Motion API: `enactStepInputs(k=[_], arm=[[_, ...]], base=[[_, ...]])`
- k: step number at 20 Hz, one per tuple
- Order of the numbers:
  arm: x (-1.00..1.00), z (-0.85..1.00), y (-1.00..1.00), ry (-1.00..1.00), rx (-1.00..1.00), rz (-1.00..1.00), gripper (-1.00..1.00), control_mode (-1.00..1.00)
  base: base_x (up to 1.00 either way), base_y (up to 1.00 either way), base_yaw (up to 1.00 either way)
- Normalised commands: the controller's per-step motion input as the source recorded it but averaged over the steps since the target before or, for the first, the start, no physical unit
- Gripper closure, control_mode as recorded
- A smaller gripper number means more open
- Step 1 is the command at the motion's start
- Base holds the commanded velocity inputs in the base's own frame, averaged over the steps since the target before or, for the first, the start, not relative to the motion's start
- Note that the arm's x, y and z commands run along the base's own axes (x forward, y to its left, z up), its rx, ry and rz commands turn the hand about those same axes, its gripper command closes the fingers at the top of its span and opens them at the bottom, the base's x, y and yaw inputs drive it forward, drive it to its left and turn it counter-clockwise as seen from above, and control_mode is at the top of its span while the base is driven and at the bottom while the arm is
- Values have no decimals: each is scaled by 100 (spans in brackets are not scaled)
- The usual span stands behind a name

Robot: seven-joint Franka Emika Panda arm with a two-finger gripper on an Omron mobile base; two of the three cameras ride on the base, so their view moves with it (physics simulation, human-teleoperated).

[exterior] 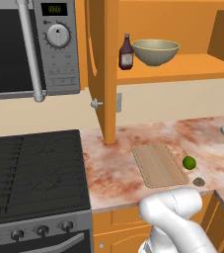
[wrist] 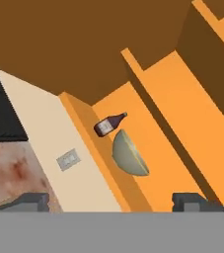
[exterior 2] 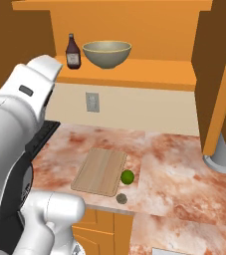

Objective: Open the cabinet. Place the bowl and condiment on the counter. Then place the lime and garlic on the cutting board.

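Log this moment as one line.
cabinet: open | bowl, condiment: on shelf | lime, garlic: on counter | pincer: open

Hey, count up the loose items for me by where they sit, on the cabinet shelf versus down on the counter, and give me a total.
On the cabinet shelf: 2, the bottle and the bowl.
On the counter: 3, the cutting board, the lime and the garlic.
Total: 5.
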Motion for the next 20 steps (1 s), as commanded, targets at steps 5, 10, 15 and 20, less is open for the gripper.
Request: enactStepInputs(k=[5, 10, 15, 20], arm=[[0, 0, 66, 21, 36, -6, -100, -100], [0, 7, 14, 15, 38, -2, -100, -100], [0, 33, -13, 7, 51, 0, -100, -100], [0, 26, -22, 2, 59, 0, -100, -100]], base=[[0, 0, 0], [0, 0, 0], [0, 0, 0], [0, 0, 0]])
